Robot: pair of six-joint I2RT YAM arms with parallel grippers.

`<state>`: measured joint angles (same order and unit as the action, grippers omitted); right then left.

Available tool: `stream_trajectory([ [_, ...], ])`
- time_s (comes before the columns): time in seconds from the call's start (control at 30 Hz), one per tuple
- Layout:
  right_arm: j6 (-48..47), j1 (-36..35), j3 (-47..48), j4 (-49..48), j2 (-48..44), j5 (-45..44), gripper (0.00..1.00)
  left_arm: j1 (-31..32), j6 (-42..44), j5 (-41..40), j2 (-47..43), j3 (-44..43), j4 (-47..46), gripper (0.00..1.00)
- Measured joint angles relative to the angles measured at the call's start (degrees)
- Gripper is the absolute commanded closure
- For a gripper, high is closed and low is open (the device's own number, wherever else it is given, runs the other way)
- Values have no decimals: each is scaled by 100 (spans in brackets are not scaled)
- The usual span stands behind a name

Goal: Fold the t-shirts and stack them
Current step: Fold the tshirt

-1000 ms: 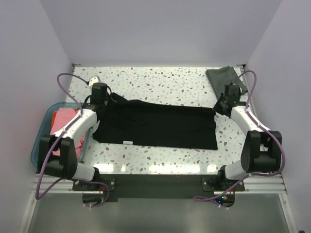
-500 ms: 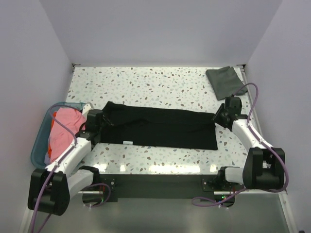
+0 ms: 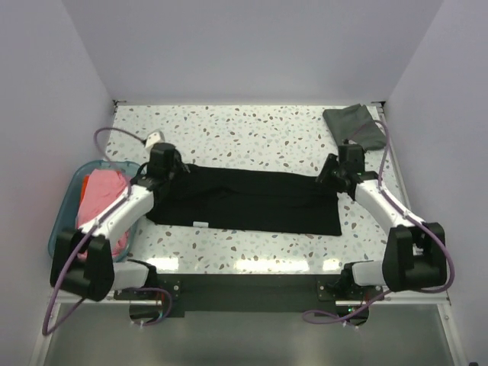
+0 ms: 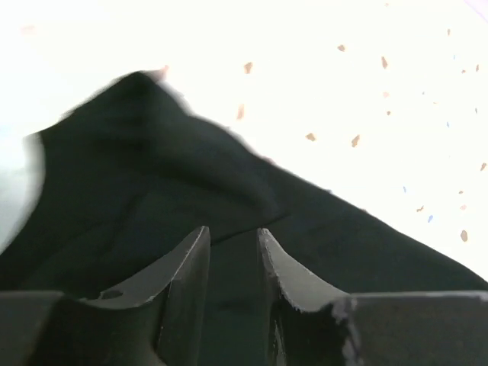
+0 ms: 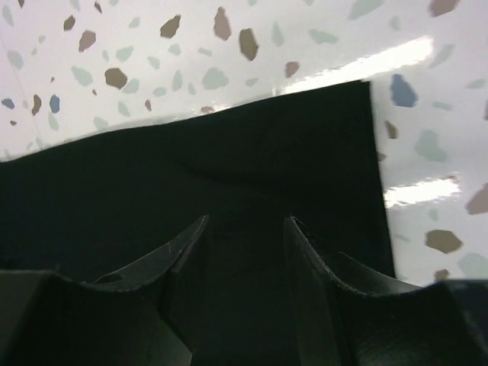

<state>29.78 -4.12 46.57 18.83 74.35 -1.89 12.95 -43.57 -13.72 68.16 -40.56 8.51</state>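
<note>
The large black t-shirt lies as a long folded band across the table's middle, its white neck label at the near edge. My left gripper is over the shirt's far left corner, with the jaws a little apart and black cloth under them; the left wrist view shows nothing pinched. My right gripper is over the far right corner, with the jaws open above the cloth, as the right wrist view shows. The dark grey-green shirt lies folded at the far right.
A translucent teal tub stands at the table's left edge and holds pink and orange-red shirts. Purple cables loop from both arms. Walls close in the table on three sides.
My left gripper moved only a little and is still near the shirt's far left corner. My right gripper moved left and slightly toward me, onto the far right corner. The shirt lies much as before.
</note>
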Motion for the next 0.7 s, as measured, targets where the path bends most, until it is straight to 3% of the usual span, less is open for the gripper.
stream_trajectory([
  [0.13, 15, -387, 133, -144, 647, 9, 59, 693, 225, -186, 1416, -1110, 13, 76],
  [0.23, 24, -376, 133, -175, 1014, -15, 64, 999, 201, -284, 2063, -1467, 9, 77],
  [0.43, 83, -72, 72, -308, 1628, 127, 79, 975, -330, -739, 2343, -979, 317, 80],
  [0.7, 332, 363, -173, -645, 1523, 444, 81, 761, -1005, -726, 2201, -249, 72, 88],
])
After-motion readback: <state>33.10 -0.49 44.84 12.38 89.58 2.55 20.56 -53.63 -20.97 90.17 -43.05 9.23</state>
